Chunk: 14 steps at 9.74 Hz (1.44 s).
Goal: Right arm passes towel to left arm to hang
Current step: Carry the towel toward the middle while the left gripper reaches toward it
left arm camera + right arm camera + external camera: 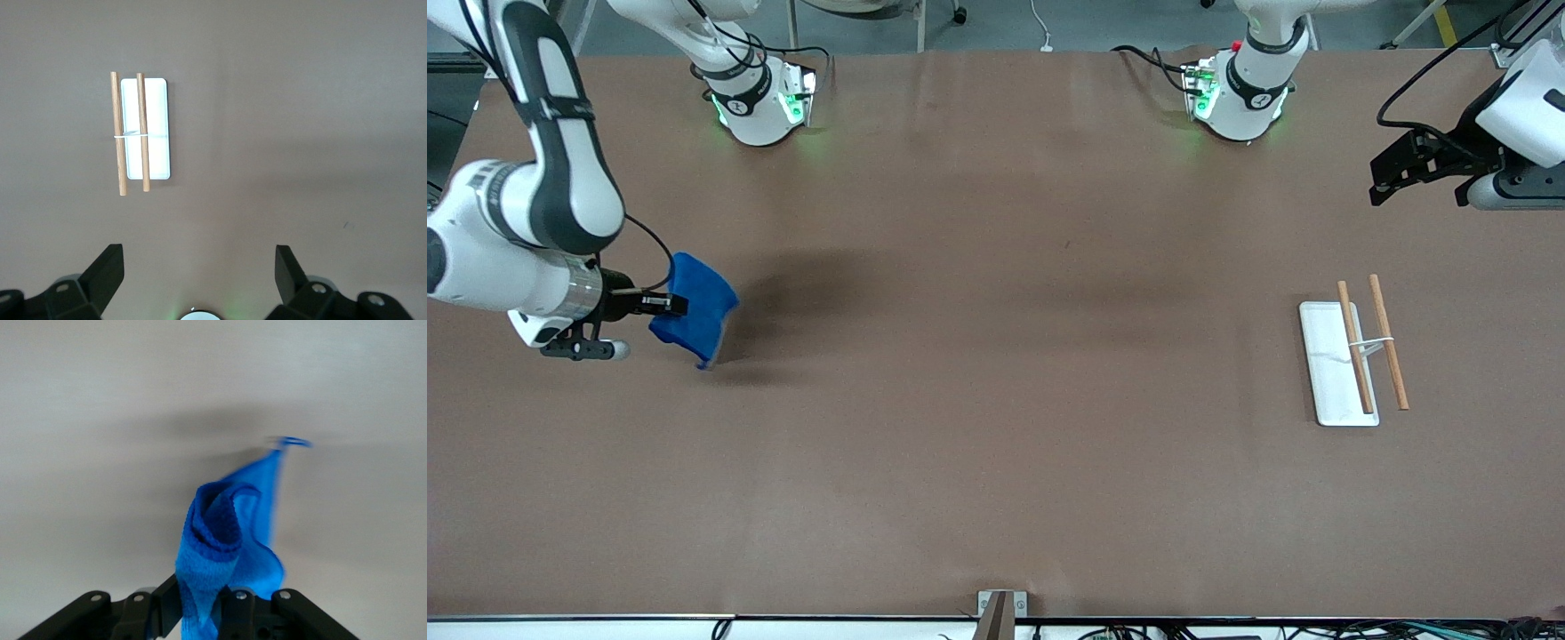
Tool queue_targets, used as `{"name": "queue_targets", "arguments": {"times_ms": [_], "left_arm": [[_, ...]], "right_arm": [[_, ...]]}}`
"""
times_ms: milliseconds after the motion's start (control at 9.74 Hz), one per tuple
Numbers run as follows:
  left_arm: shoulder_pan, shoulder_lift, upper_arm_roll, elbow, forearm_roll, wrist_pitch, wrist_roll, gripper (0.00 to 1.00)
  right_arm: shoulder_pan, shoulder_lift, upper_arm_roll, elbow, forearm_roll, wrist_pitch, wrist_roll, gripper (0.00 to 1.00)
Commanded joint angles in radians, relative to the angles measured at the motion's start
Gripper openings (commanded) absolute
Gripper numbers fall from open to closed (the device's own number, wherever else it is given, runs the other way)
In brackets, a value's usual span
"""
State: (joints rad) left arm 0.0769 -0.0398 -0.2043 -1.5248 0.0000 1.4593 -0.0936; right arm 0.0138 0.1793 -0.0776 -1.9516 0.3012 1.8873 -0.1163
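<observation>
the right end effector point(680, 305) is clenched on the towel point(698, 311), which hangs bunched above the counter point(996, 444) near the right arm's end, its loose corner pointing to 5 o'clock. bare counter stretches toward 3 o'clock. the left end effector point(199, 267) waits released above the rack point(1336, 373) at the left arm's end.

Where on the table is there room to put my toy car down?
Most of the brown table is bare: the whole middle, between the towel that the right gripper holds shut at its end and the white rack with two sticks at the left arm's end. The strip nearest the camera is bare too. The open left gripper waits above the rack's end.
</observation>
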Motion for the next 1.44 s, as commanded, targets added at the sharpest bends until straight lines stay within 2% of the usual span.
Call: {"name": "queue_targets", "arguments": {"times_ms": [0, 103, 205, 308, 411, 616, 719, 924, 1130, 1335], "left_arm": [[-0.023, 0.066, -0.004, -0.005, -0.044, 0.000, 0.014, 1.00], [-0.013, 0.070, -0.003, -0.005, -0.136, 0.006, 0.012, 1.00], [-0.009, 0.078, 0.003, -0.005, -0.257, 0.007, 0.012, 1.00], [-0.006, 0.086, 0.008, -0.005, -0.378, 0.015, 0.012, 1.00], [0.010, 0.099, 0.008, -0.006, -0.494, 0.030, 0.012, 1.00], [0.029, 0.144, 0.008, -0.008, -0.754, 0.032, 0.015, 1.00], [0.027, 0.167, 0.006, -0.009, -0.844, 0.030, 0.035, 1.00], [0.023, 0.239, 0.000, -0.021, -1.032, 0.026, 0.214, 1.00], [0.014, 0.322, -0.004, -0.055, -1.171, 0.024, 0.465, 1.00], [-0.003, 0.362, -0.006, -0.153, -1.369, 0.024, 0.610, 1.00]], "right_arm": [[0.005, 0.017, 0.065, 0.173, 0.138, -0.141, 0.036, 0.01], [0.005, 0.019, 0.099, 0.216, 0.207, -0.148, 0.105, 0.01], [0.012, 0.022, 0.160, 0.264, 0.264, -0.143, 0.162, 0.01], [0.011, 0.031, 0.205, 0.298, 0.344, -0.136, 0.161, 0.01], [0.012, 0.049, 0.240, 0.316, 0.460, -0.117, 0.158, 0.01], [0.020, 0.069, 0.333, 0.332, 0.664, 0.016, 0.165, 0.01], [0.023, 0.077, 0.372, 0.332, 0.806, 0.068, 0.158, 0.01], [0.025, 0.091, 0.482, 0.338, 0.991, 0.200, 0.153, 0.01], [0.031, 0.123, 0.567, 0.376, 1.055, 0.260, 0.127, 0.01], [0.037, 0.166, 0.634, 0.419, 1.151, 0.265, 0.122, 0.01]]}}
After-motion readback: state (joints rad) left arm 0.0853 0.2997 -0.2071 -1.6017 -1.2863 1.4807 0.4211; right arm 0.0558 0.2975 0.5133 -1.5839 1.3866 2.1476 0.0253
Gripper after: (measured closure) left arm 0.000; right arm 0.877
